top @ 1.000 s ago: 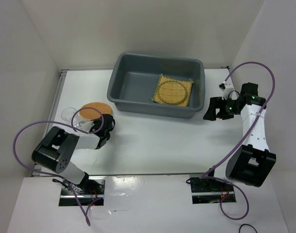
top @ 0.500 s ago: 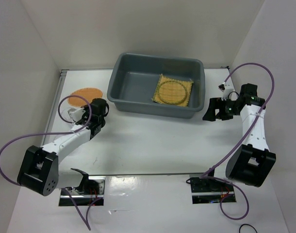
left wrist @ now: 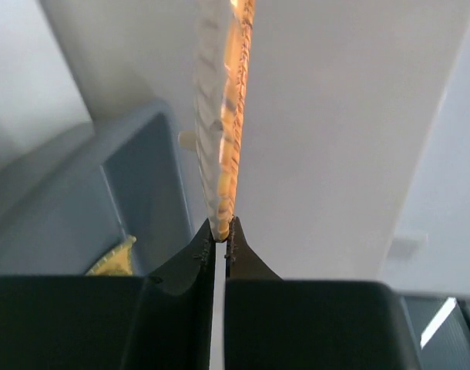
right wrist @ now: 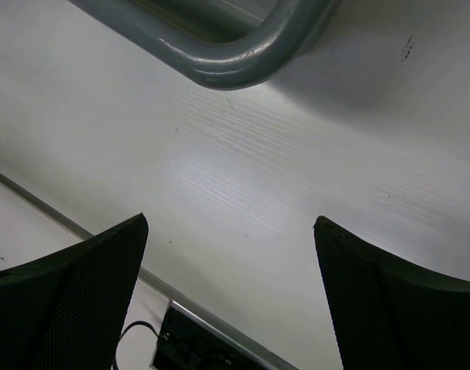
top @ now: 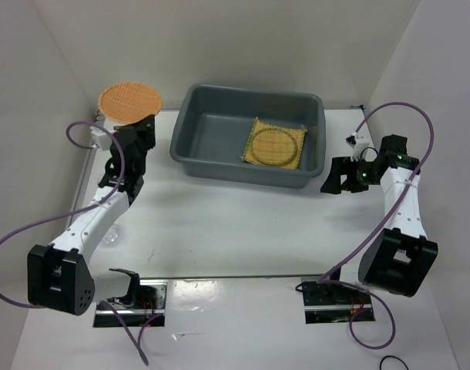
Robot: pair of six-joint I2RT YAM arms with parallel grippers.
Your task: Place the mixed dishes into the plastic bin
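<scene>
The left gripper (left wrist: 219, 235) pinches only the rim of the round orange-brown woven disc (top: 129, 99), upright ahead of it; swinging to the grey-blue plastic bin (top: 187, 123) beside it could shake it loose

The plastic bin (top: 190, 94) has bare floor across its left half, so there's easy room to come in from above there. The right half of its floor is taken up by the yellow mat (top: 275, 143). The left gripper (left wrist: 219, 235), pinching the orange disc (top: 129, 100) on edge, is off the bin's far-left corner and apart from the rim. The right gripper (top: 335, 176), jaws wide, crowds the bin's near-right corner. In front of the bin the table (top: 235, 223) is a wide strip.
</scene>
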